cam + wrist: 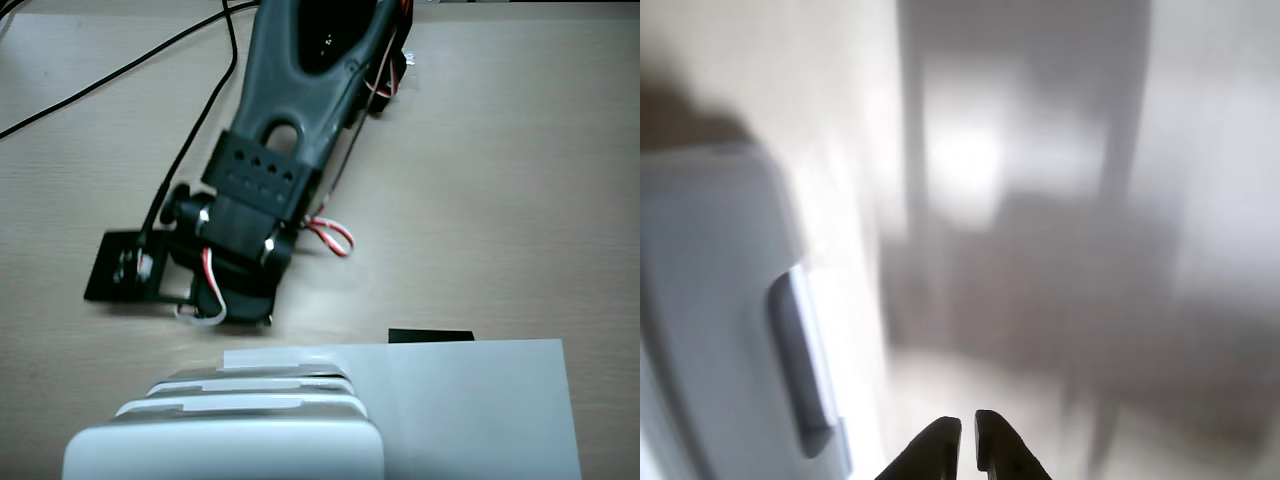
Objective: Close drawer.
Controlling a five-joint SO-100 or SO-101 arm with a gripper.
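The wrist view is heavily blurred. The gripper (968, 428) shows at the bottom edge with its two dark fingertips nearly together, a thin gap between them, holding nothing. To its left stands the drawer (715, 320), a pale grey front with a slot handle (800, 355) set into it. In the fixed view the arm (262, 175) reaches down toward the cabinet (225, 435) at the bottom edge, beside a white paper sheet (470, 405) on the wooden table (520, 180). How far the drawer stands out cannot be told.

Risks, as judged: the fingertips sit to the right of the drawer front, so a forward push may slide past it. An off-centre push could skew the drawer or shove the light cabinet along the table. The blur makes alignment uncertain.
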